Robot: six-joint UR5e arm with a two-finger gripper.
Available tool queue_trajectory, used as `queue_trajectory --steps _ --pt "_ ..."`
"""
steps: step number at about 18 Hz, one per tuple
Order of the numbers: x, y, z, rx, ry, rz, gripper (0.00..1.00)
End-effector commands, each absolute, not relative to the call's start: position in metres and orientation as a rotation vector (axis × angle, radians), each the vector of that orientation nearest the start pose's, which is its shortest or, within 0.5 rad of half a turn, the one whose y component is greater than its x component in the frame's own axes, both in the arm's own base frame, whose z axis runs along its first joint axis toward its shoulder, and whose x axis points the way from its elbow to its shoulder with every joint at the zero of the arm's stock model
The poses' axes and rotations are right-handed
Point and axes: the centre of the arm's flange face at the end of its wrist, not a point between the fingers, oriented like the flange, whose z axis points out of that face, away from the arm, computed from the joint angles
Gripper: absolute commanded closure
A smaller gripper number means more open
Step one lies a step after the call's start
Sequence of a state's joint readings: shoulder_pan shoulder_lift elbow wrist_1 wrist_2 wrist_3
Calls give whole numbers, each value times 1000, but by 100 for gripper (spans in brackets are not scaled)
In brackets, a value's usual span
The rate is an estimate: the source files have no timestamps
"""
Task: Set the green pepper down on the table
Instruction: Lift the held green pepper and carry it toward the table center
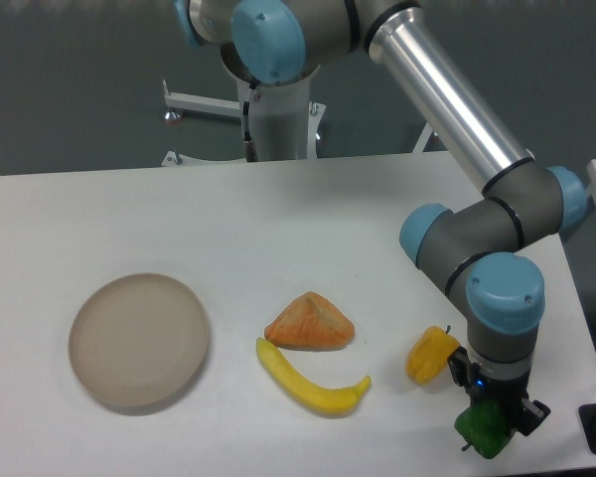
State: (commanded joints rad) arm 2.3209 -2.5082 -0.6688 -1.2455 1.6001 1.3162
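You see the gripper (492, 422) pointing down, a little tilted, at the near right corner of the table (308, 219). Its fingers are closed around the green pepper (480, 430), which sits between them, so the claw is only as wide as the pepper. The pepper is over the white top, close to the front edge, but you cannot tell from this view if its underside touches the surface or hangs above it. A small thin stem sticks out at its lower left side.

Just beside the gripper, to the left and a little farther back, the yellow pepper (430, 355) lies on the table, apart from the green one. Near the middle of the table you find an orange wedge-shaped piece (310, 323), and the yellow banana (311, 383) curves right in front of it, its upper end almost at the wedge. The round beige plate (139, 341) is well apart on the left side, with nothing on it. The arm reaches down from the upper part of the picture.
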Motion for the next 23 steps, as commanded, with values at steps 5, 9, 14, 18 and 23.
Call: queue_trajectory --steps 5,9,14,18,23 --pt "-475 704 346 -2881 837 349 60" --pt "-450 681 362 -2869 844 267 60" --pt "-405 634 368 -2865 860 135 60" --pt "-372 599 358 -2843 1035 68 60" --pt "-346 570 340 -2827 1157 -8 60"
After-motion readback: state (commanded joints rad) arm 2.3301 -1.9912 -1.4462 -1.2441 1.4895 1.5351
